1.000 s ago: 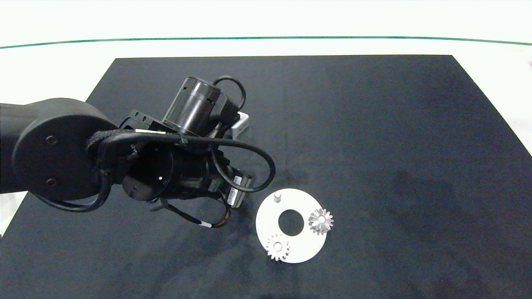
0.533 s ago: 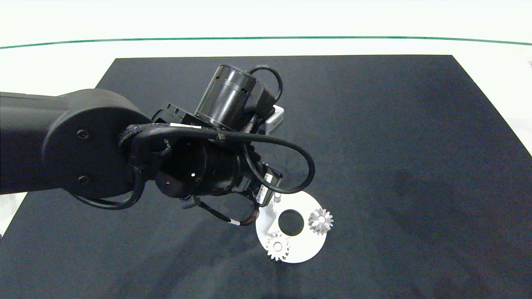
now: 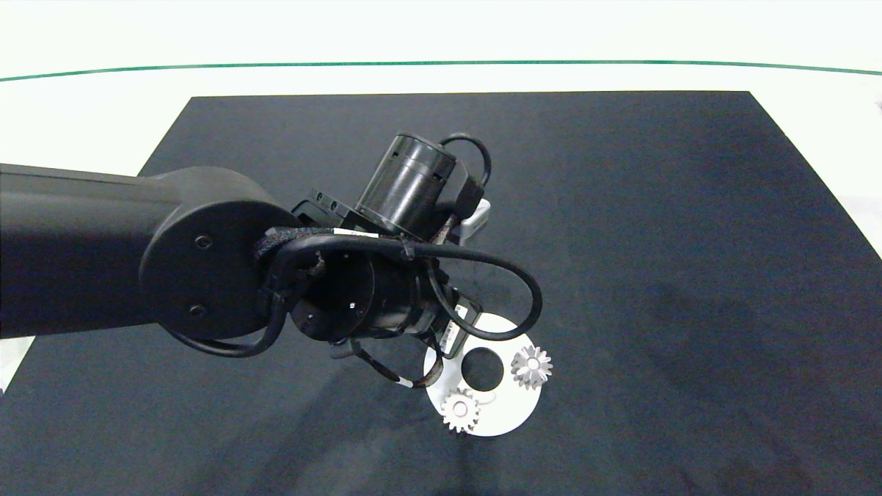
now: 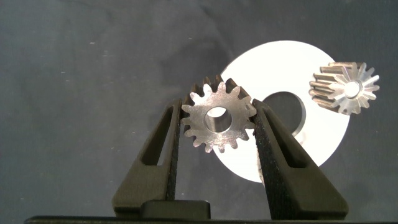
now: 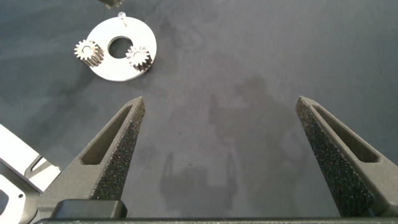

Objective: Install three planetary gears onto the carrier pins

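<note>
2 gears [image 3: 460, 410] already sit on the white disc [image 3: 506, 417]. We pinch gear 3 [image 4: 217, 122] in our left hand [image 4: 217, 134] above it. Next we must centre its bore over the free pin [image 5: 122, 15] and lower. Our right hand [image 5: 221, 134] hangs spread, well apart.

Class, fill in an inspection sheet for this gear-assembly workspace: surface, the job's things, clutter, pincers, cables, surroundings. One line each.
Surface: black mat on a white table.
Job's things: two planetary gears sit on the white disc; a third gear is held above the disc.
Clutter: nothing seen.
Pincers: left pincer shut on the third gear; right pincer open, away from the disc.
Cables: black cable looped on the left arm.
Surroundings: green line across the table.
</note>
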You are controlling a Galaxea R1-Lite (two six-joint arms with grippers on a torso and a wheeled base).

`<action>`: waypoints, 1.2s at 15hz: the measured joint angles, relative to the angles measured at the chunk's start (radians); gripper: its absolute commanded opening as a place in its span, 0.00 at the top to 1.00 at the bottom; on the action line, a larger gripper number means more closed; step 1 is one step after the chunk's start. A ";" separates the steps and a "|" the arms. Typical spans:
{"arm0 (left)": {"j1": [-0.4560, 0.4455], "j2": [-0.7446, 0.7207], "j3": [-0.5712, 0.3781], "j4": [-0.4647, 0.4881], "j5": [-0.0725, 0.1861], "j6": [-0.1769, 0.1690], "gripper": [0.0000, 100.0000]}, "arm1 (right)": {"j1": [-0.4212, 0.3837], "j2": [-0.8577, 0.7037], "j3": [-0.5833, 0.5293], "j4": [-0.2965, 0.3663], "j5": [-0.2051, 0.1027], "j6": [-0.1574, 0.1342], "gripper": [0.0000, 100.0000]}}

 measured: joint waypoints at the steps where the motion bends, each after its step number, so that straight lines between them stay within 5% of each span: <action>1: -0.006 0.003 0.000 0.012 0.001 0.000 0.81 | 0.000 0.000 0.000 0.000 0.000 -0.001 0.00; 18: -0.010 0.068 -0.036 0.011 0.007 0.024 0.81 | 0.000 -0.016 -0.003 -0.002 -0.001 -0.013 0.00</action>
